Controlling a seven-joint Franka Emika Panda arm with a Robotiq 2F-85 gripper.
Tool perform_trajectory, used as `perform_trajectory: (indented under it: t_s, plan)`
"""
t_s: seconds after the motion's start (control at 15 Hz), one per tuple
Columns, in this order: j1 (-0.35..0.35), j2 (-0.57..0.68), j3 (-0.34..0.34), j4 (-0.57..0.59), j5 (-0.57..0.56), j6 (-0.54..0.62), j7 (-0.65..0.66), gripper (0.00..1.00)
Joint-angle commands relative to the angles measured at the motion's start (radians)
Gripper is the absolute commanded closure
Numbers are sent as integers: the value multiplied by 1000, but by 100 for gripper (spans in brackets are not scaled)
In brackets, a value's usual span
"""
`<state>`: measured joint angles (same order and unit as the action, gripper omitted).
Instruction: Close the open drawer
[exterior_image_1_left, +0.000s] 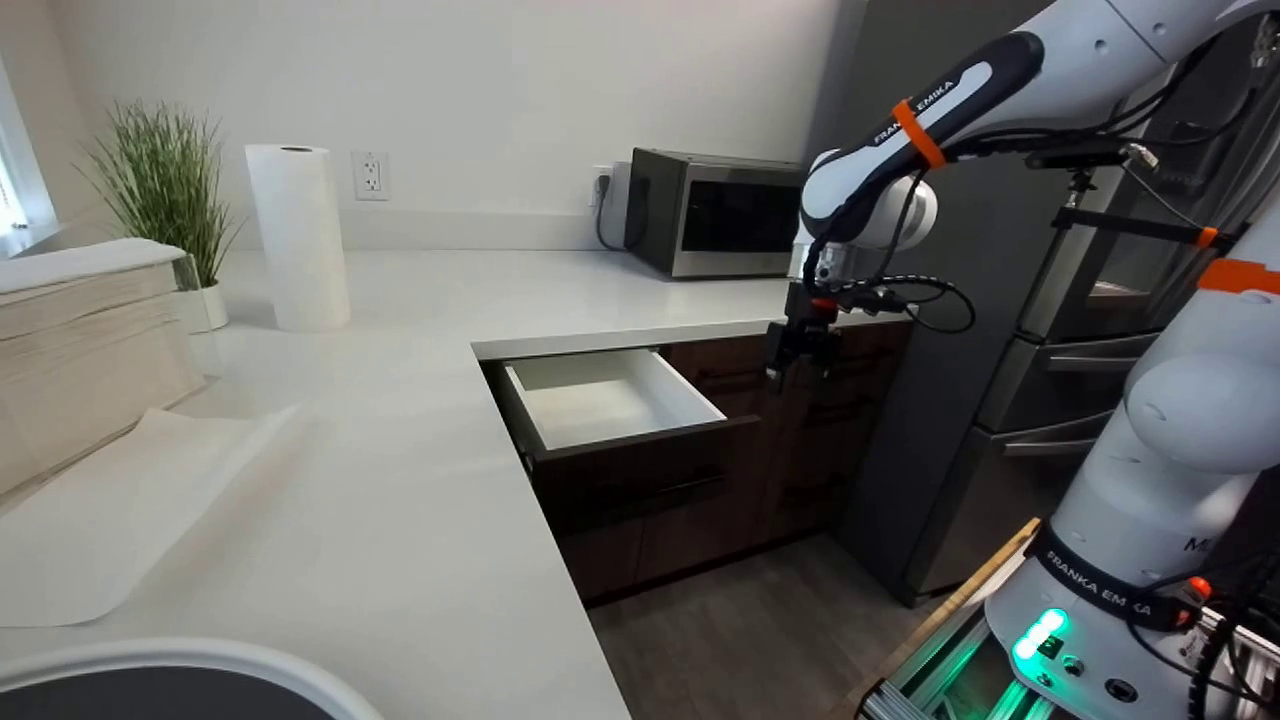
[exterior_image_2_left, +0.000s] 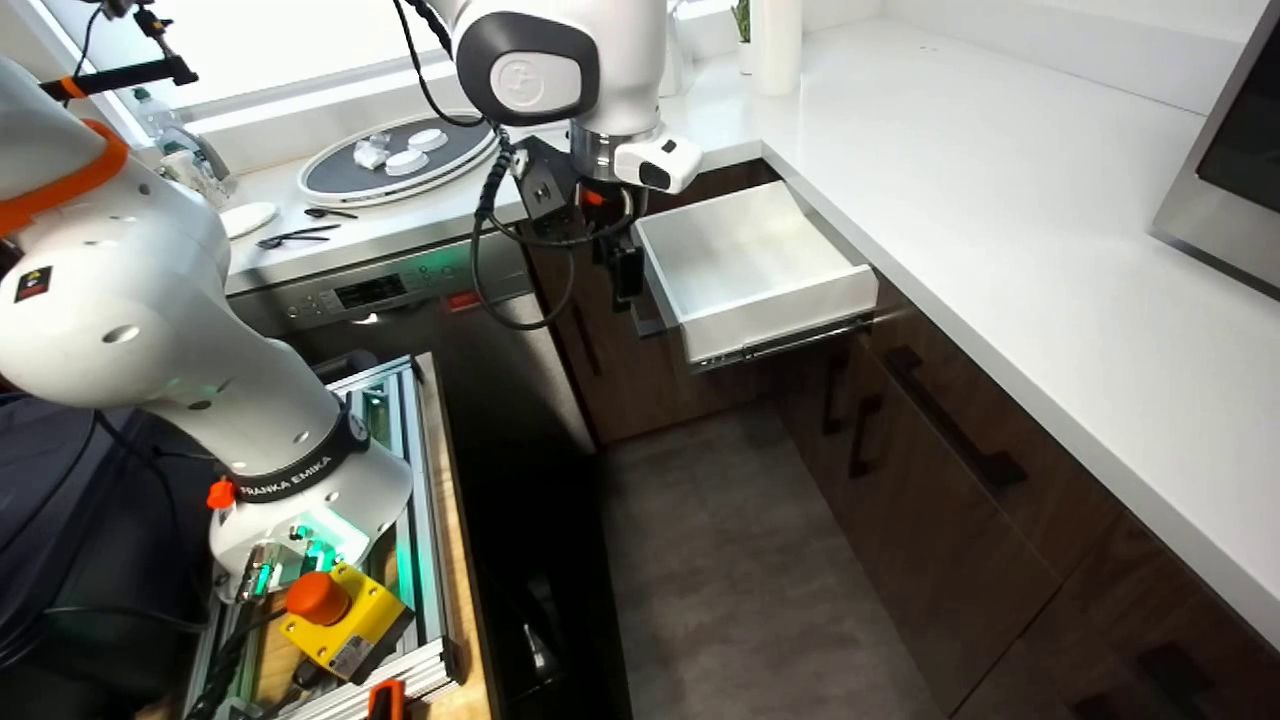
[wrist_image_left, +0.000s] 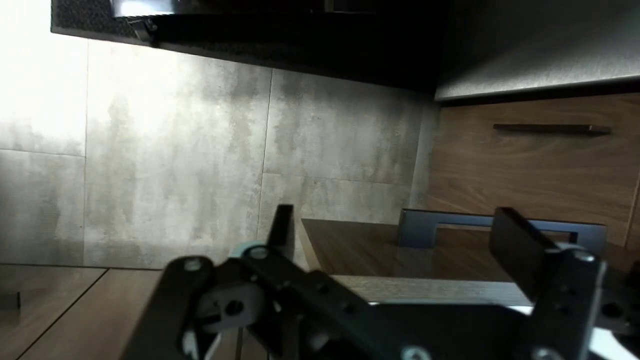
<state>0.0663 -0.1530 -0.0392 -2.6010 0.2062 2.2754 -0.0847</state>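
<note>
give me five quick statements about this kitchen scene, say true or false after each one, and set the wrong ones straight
1. The drawer stands open. True.
2. The drawer is black inside. False: its inside is white.
3. The gripper has its jaws spread apart. True.
4. A microwave and a paper towel roll share the counter. True.
5. The paper towel roll lies on its side. False: it stands upright.

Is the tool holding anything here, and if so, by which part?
Nothing is held: the tool stands open, jaws apart, not gripping the drawer.
</note>
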Motion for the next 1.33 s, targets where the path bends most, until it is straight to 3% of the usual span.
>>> perform_trajectory:
  t_s: [0.0, 0.2, 0.47, 0.53, 0.6, 1.0, 1.27]
  plan:
    - [-14, 4, 14, 2, 3, -2, -2, 0]
    - [-10, 34, 15, 20, 30, 16, -2, 0]
    - [0, 162, 44, 52, 22, 89, 59, 0]
    - [1, 194, 52, 61, 19, 107, 66, 25]
    - [3, 222, 61, 72, 16, 120, 83, 25]
    - [12, 363, 100, 150, -30, 194, 141, 74]
    - [35, 401, 95, 183, -115, 244, 188, 99]
